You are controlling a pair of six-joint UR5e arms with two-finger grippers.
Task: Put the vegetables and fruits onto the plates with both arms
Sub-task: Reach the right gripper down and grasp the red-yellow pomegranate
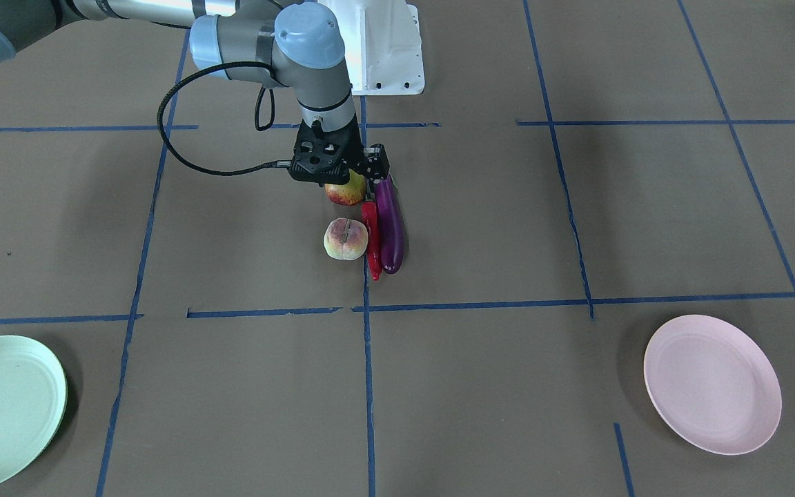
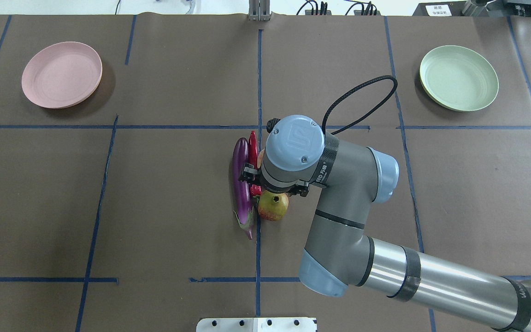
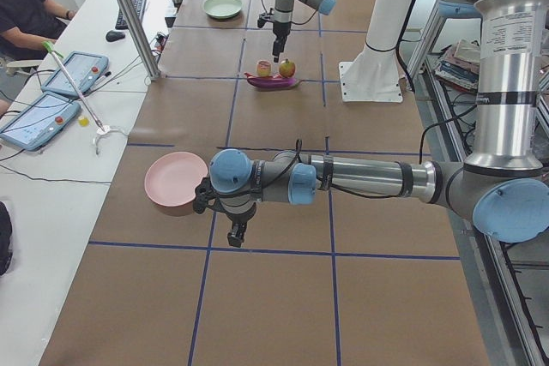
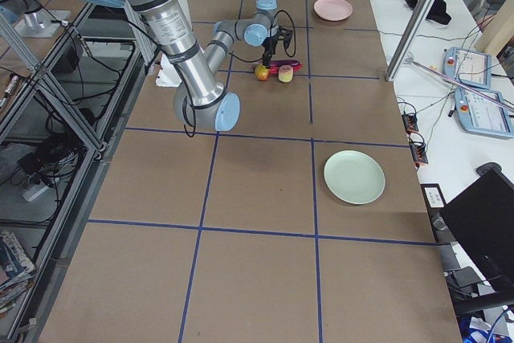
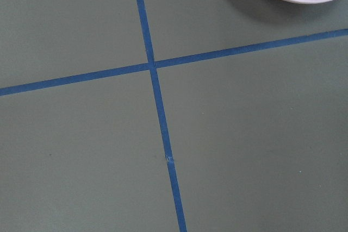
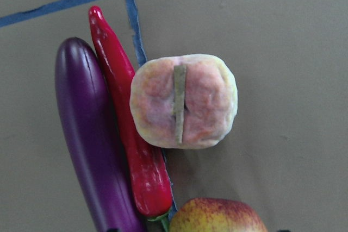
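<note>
Right gripper (image 1: 341,177) hangs over the mid-table cluster of eggplant (image 1: 390,231), chili (image 1: 371,238), crowned fruit (image 1: 346,193) and grooved fruit (image 1: 346,239), seemingly lining up a pick; left gripper (image 3: 238,232) waits near the pink plate (image 3: 170,184). Both are open.

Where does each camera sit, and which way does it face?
Front-facing: across the table, facing the robot, steeply down; right arm by the long glossy purple eggplant.
Overhead: behind the robot, looking forward; right arm enters from right.
Exterior left: table's left end; left arm near, by the round pale pink plate.
Exterior right: opposite end; right arm near, round pale green plate ahead.
Left wrist: down on blue tape; no arm shows.
Right wrist: down on the slim red chili pepper; no arm.
Shared: front-facing and overhead show both plates.
</note>
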